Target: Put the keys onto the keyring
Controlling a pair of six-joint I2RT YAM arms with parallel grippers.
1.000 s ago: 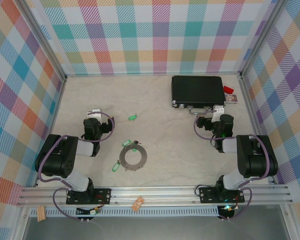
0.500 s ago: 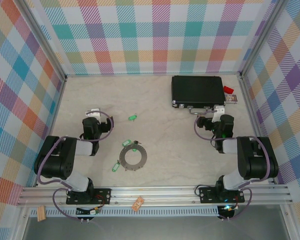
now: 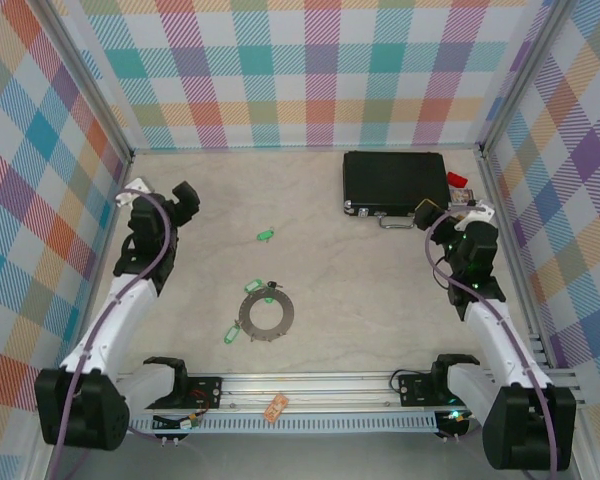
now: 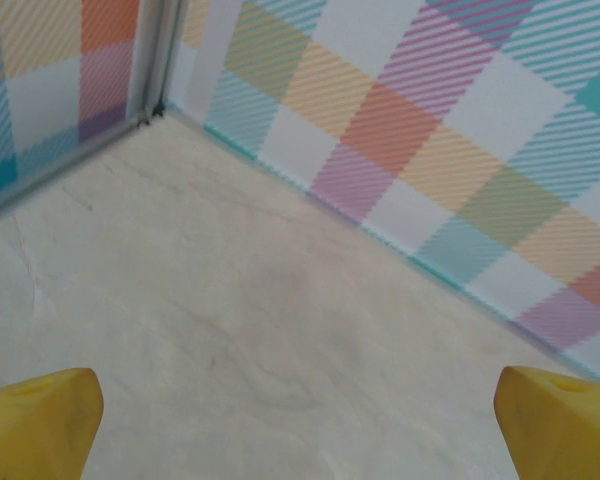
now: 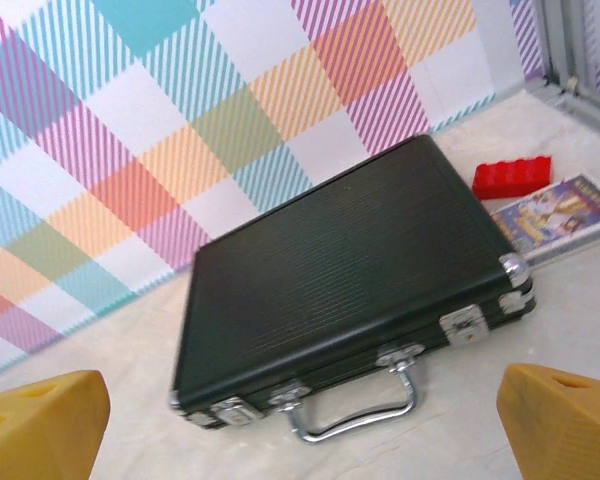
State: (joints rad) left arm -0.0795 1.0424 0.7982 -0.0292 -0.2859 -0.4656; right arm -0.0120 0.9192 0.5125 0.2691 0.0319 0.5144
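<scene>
Currently the left pincer point(image 3: 178, 200) and right pincer point(image 3: 450, 215) stand open, empty. The flat grey metal keyring point(image 3: 286, 313) lies centrally on the counter point(image 3: 360, 280); 3 tiny green-headed keys point(image 3: 230, 332) near it seem light and slippery: grip their heads.

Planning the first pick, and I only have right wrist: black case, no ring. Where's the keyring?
Observer: The keyring lies flat on the table, to the left of the case and nearer the arm bases.
Operator: Keys?
Observer: Three green keys: that one is left of the ring, another beyond it, a third at its far edge.
Operator: Left gripper?
Observer: Left gripper is open and empty, facing the far-left corner.
</scene>
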